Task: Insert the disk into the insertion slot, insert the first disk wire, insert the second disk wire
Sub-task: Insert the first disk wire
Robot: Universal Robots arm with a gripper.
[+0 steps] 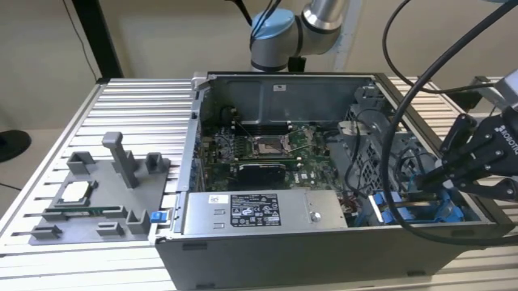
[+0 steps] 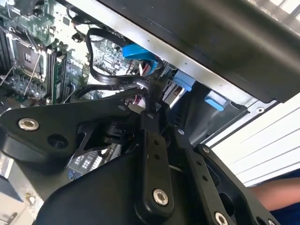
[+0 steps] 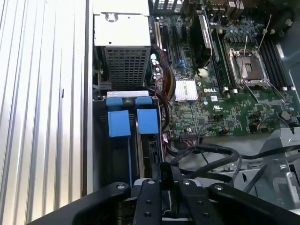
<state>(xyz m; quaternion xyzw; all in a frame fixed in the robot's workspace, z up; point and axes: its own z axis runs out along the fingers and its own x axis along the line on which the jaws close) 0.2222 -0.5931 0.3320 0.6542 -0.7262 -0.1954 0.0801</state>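
One claw (image 2: 146,110), pinched narrow on a black disk wire (image 2: 115,80).
I hold it just over the blue-railed insertion slot (image 3: 119,124).

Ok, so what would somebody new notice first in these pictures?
The open computer case sits mid-way on the slatted table, its green motherboard bared. At the exterior view's right, the black gripper hangs in the case corner over the blue-railed insertion slot, amid looping black cables.
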